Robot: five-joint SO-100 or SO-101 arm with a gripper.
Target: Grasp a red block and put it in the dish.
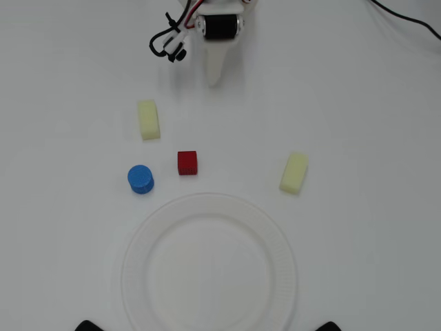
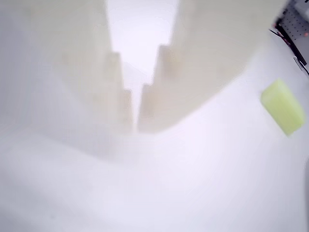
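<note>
The end effector [image 1: 216, 81] is seen at the top of the overhead view, its pale fingers brought together with only a thin slit left between them in the wrist view [image 2: 135, 126], and nothing is held in it. It is kept well apart from every object, over bare table [image 1: 358, 103]. Nearest to it, a pale yellow block [image 1: 148, 119] is found below and to the left in the overhead view; what is probably the same block appears at the right edge of the wrist view [image 2: 284, 106]. Further out, the red block [image 1: 187, 163] is lying on the table, with a blue cylinder [image 1: 140, 179] near it on its left and a second yellow block [image 1: 294, 173] well off to the right. The dish [image 1: 138, 276] is placed just below the red block and is seen to be empty. Nothing of the task is judged done: the approach, the grasp, the carry and the release into the dish are all left.
</note>
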